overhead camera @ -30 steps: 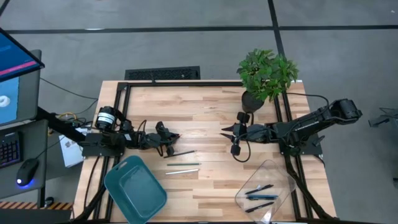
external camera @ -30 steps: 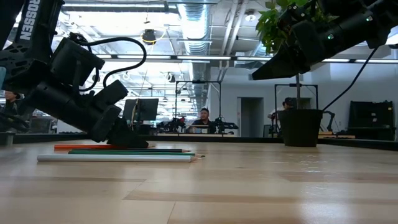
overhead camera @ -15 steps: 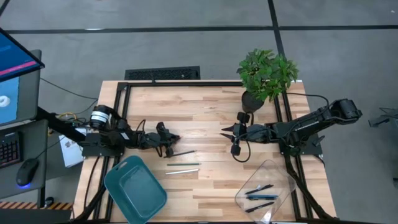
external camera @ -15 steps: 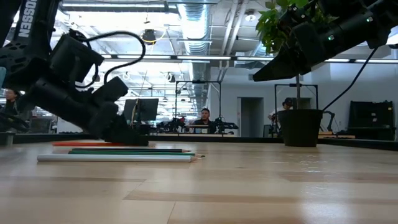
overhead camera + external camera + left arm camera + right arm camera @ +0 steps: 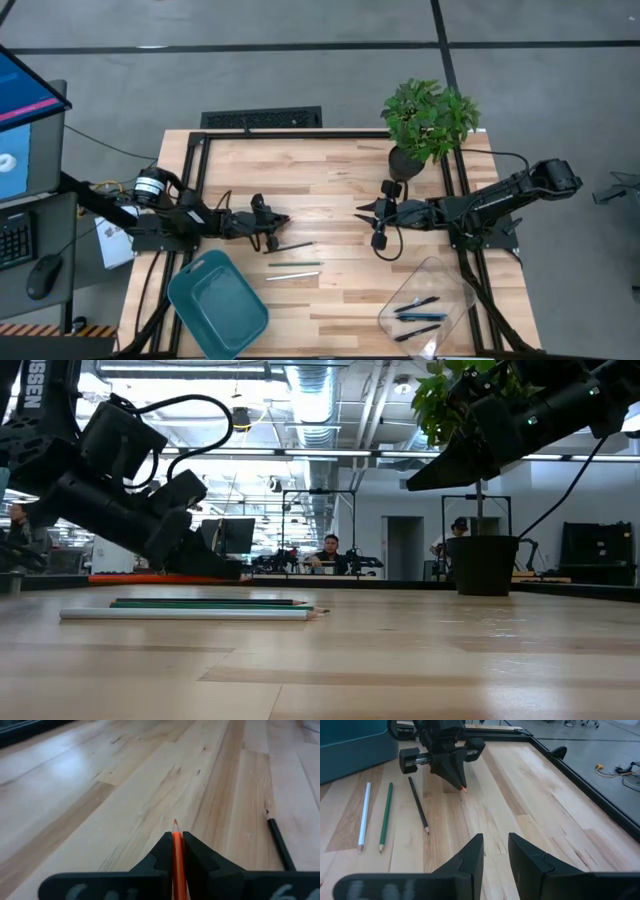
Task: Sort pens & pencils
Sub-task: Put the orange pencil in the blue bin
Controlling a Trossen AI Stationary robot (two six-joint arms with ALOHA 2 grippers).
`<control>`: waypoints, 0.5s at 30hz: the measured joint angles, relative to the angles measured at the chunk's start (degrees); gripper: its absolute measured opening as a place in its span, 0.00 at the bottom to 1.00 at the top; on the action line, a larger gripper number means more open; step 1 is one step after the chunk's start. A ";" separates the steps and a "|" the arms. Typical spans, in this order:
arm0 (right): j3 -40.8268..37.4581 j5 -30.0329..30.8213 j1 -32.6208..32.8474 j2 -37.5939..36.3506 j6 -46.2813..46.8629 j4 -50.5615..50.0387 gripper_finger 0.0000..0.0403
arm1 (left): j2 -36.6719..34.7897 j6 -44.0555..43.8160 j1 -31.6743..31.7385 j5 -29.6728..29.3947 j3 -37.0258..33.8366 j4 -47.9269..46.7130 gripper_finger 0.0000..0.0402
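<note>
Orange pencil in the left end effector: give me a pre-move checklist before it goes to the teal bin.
1. Grip: the left end effector is shut on the orange pencil, tip poking out in front. Ok.
2. Pencil clear of the table: the low view shows it raised above the wood. Ok.
3. Teal bin: sits near the left arm and looks empty. Ok.
4. Other pencils: the dark pencil, green pencil and pale pencil lie apart from the held one. Ok.
5. Right end effector: open, hovering mid-table, away from the bin. Ok.
6. Clear tray: holds pens only. Ok.
</note>
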 joint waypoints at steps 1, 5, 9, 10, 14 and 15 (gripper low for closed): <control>0.00 0.00 0.00 0.00 0.00 0.00 0.28 | -0.16 0.04 0.00 -0.04 0.00 0.00 0.03; 0.00 0.00 0.00 0.00 0.00 0.02 0.28 | -0.59 0.01 0.00 -0.15 0.00 -0.12 0.03; 0.00 0.00 0.00 0.00 0.00 0.02 0.28 | -0.69 -0.33 0.02 -0.17 0.00 0.08 0.03; 0.00 0.00 0.00 0.00 0.00 0.02 0.28 | -0.69 -0.41 0.02 -0.17 -0.02 0.21 0.03; 0.00 0.00 0.02 0.00 0.00 0.02 0.28 | -0.69 -0.57 0.02 -0.19 -0.02 0.26 0.03; 0.00 0.00 0.00 0.00 0.00 0.02 0.28 | -0.69 -0.59 0.02 -0.19 -0.02 0.27 0.03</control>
